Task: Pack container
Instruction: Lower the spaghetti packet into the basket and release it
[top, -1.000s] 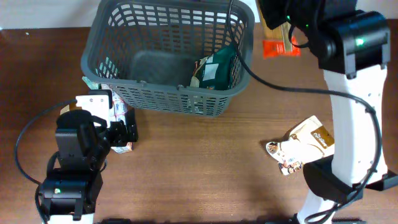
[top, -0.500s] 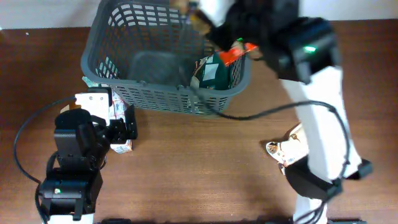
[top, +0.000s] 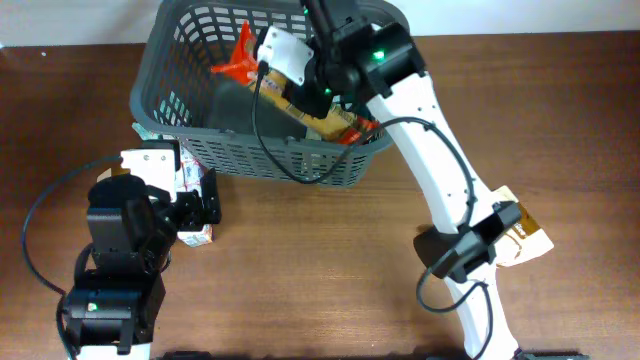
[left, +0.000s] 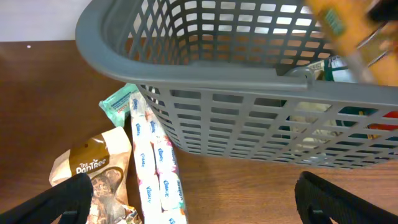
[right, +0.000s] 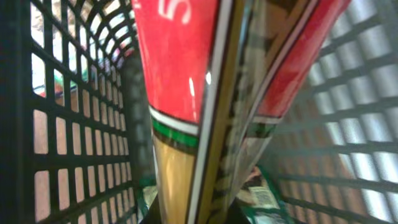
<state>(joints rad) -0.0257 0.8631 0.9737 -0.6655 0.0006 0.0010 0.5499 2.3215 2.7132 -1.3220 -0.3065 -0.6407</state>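
The basket (top: 260, 160) sat at twelve o'clock on the brown wooden table (top: 330, 260), with a green packet (right: 261, 198) already inside. The right claw (top: 305, 80) was clamped on a red-and-gold packet (top: 238, 52) within the walls, not yet released. The left claw (top: 203, 208) hung wide open at eight o'clock by the tissues (left: 155, 168) and a snack bag (left: 93, 174). Another packet (top: 515, 235) waited at four o'clock. A pale backdrop (top: 60, 20) lay beyond the table.

Overhead looks straight down; both wrist cameras sit close, sharing the basket (top: 220, 152).

R claw (top: 266, 62) w/ packet (top: 238, 55) inside basket (top: 160, 110); tissue packs (left: 155, 168) at its front-left; pouch (top: 520, 238) far right.
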